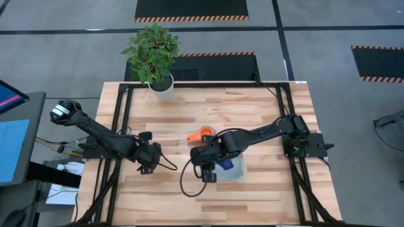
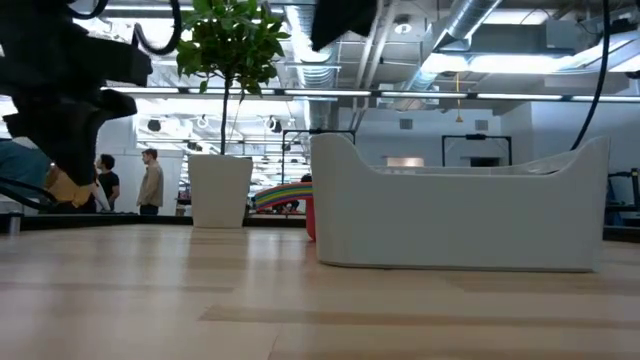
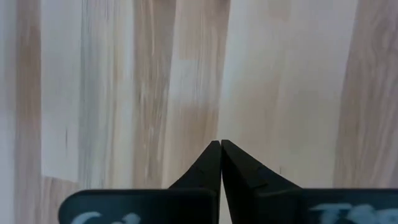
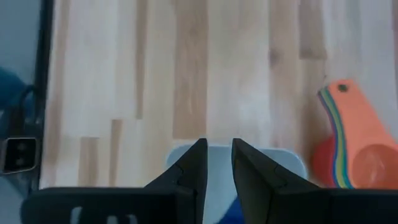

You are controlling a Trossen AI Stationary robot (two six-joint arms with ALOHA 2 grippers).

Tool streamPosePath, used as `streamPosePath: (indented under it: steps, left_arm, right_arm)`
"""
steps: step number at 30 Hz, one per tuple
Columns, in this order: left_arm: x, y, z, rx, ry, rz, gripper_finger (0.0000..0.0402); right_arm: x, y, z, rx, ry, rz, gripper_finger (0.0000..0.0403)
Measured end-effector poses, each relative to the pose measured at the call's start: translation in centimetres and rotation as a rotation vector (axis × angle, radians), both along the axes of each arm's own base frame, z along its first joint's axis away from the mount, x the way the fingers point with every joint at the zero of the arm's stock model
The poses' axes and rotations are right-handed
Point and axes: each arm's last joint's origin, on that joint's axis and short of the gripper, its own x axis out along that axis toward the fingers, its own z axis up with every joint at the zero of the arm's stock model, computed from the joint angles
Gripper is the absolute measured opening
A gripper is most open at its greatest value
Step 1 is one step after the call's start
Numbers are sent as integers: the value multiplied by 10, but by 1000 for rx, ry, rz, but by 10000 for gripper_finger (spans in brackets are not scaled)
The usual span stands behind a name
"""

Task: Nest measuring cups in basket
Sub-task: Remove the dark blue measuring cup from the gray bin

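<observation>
High view: my right gripper (image 1: 210,174) over the basket's (image 1: 235,171) left end, near the table's (image 1: 265,113) middle; nested measuring cups (image 1: 202,133) just beyond.

Low view: basket wall close, cups peek behind.

Right wrist: fingers part-open, holding nothing.

Left wrist: left gripper (image 3: 221,144) shut, idle.

Risk: descending, I clip the rim and shove the basket.

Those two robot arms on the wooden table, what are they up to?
They are tidying measuring cups into the pale basket. The right hand hovers over the basket's edge, fingers slightly apart with nothing between them. A nested stack of measuring cups, orange on top, lies on the table just outside the basket. The left hand waits shut over bare wood.
</observation>
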Motion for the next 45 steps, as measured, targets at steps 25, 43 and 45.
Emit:
streamPosePath:
  steps: [25,43,45]
  left_arm:
    - [11,-4,3,-15,-128,-13,0]
    - [12,-3,4,19,-149,-2,0]
    - [12,-3,4,22,-150,-1,0]
  right_arm:
    - [-36,-1,-86,-65,319,-467,97]
    - [-59,17,-87,-65,466,-594,166]
    - [-58,15,-87,-67,457,-599,207]
